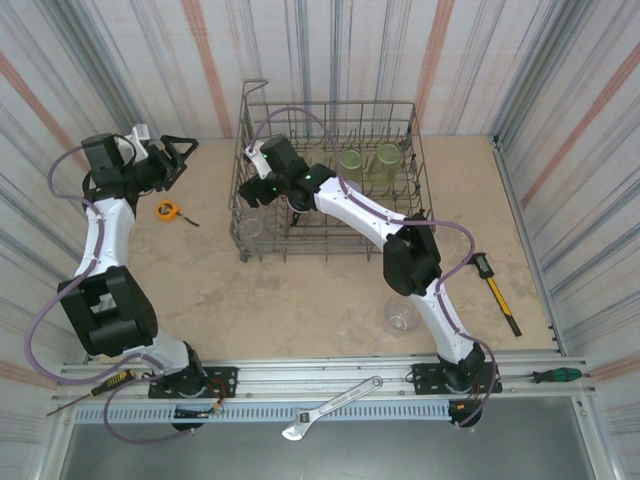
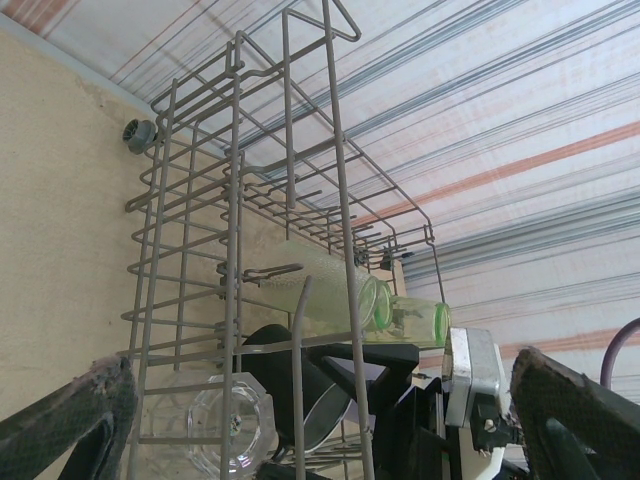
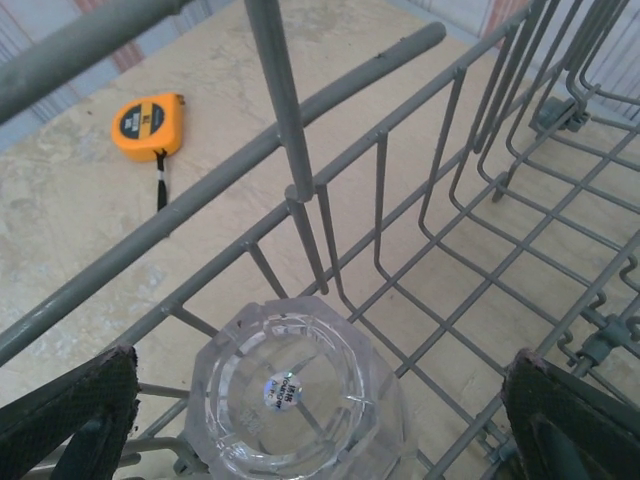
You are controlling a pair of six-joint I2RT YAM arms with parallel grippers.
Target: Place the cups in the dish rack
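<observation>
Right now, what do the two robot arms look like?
Both the left arm and right arm have white tubular links, chunky black joint housings and a loose lavender cable looped alongside. Their jaws are dark, with scuffed tips.

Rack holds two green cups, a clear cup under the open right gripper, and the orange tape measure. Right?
No. The tape measure lies on the table outside the rack, left of it in the top view. The rest holds: two green cups and a clear cup in the rack, right gripper open over the clear cup.
</observation>
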